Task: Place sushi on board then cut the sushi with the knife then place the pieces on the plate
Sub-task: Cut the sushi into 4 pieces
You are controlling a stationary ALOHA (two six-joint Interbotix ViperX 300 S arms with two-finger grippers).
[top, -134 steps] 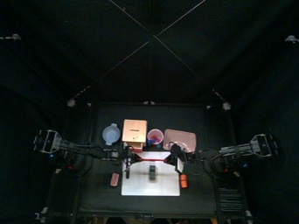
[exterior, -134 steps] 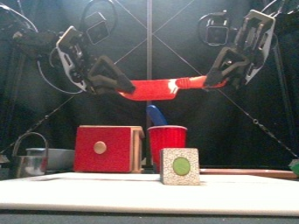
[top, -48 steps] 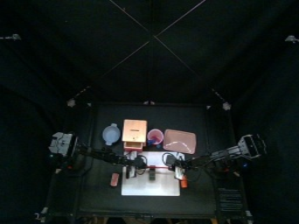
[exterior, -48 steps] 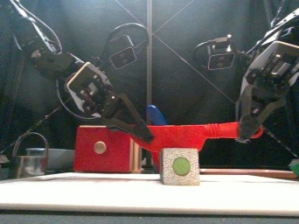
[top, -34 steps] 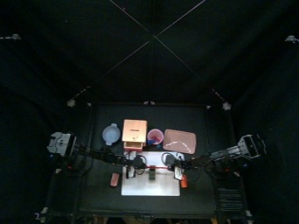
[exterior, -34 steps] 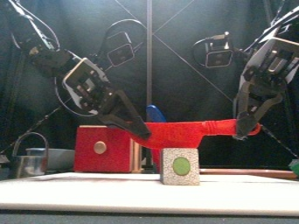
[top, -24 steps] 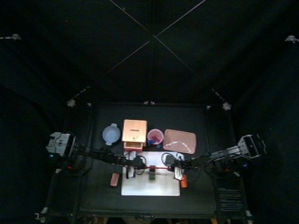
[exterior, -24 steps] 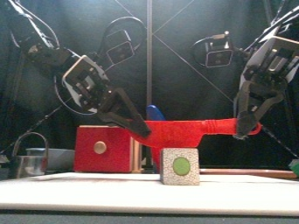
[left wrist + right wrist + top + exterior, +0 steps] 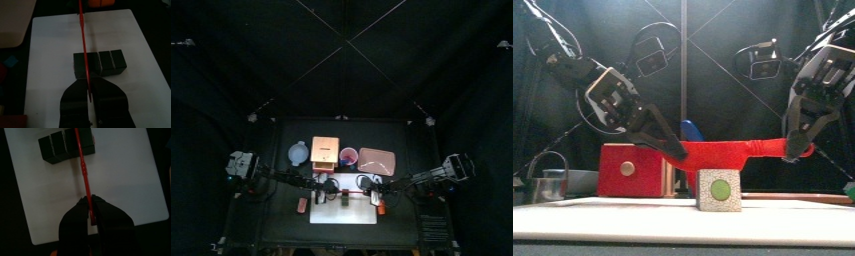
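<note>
Both grippers hold one red toy knife [image 9: 727, 152] level, just above the sushi roll [image 9: 718, 190]. The roll of dark green blocks lies on the white cutting board [image 9: 345, 212]. My left gripper [image 9: 673, 152] is shut on one end of the knife and my right gripper [image 9: 796, 152] on the other. In the left wrist view the blade [image 9: 83, 40] runs edge-on across the roll [image 9: 101, 64], near one end, away from the jaws of my left gripper [image 9: 87, 93]. The right wrist view shows the knife [image 9: 82, 163] over the roll [image 9: 61, 145], running out from my right gripper [image 9: 91, 212].
Behind the board stand the wooden box with a red drawer front [image 9: 636, 170], the red cup [image 9: 700, 178] holding a blue knife [image 9: 690, 130], the pink tray [image 9: 377, 158] and the blue-grey bowl [image 9: 298, 153]. A metal cutter [image 9: 551, 182] sits far left.
The knife, held by both grippers, has come down from high above the cup to just over the sushi roll. Over the last second it has barely shifted.
</note>
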